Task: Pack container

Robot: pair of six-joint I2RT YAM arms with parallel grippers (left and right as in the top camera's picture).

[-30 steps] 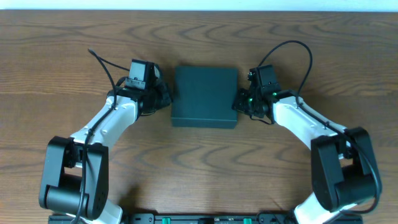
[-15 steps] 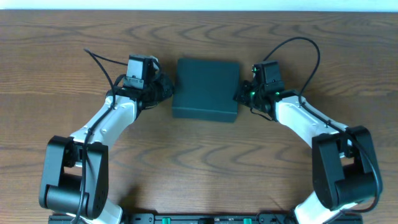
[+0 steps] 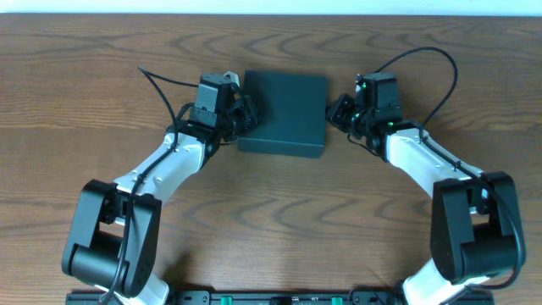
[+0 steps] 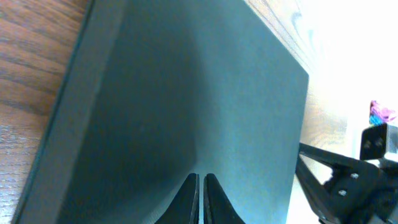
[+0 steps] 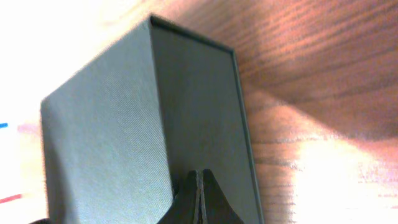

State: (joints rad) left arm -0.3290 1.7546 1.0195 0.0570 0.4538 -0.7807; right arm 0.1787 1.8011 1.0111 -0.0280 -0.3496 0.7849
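The container [image 3: 284, 113] lies flat on the table [image 3: 271, 220], at the middle of its far half, lid down and nothing of its inside showing. Its longer side runs roughly from left to right, though we see it skewed a little, the right end swung somewhat nearer to us than the left. It sits squarely between the two arms, and that is the relation the next move hangs on: from the left gripper [image 3: 243, 115] the container lies straight ahead to the right, from the right gripper [image 3: 340, 112] straight ahead to the left, so each set of fingertips points inward at one short end. The left gripper looks to be touching the left wall close to its near corner. The right one is just beside the right wall, higher up along it, and we cannot tell whether it makes contact. We judge the left arm the nearer of the two, by a small margin. Both pairs of jaws are pressed together and hold nothing. In the wrist views the closed tips make a single narrow point aimed at the dark card, the left over the lid's edge, the right at the side wall. Both arms reach forward and bend inward at the elbow, wrists low over the table, a pose we read as fit for nudging rather than grasping.
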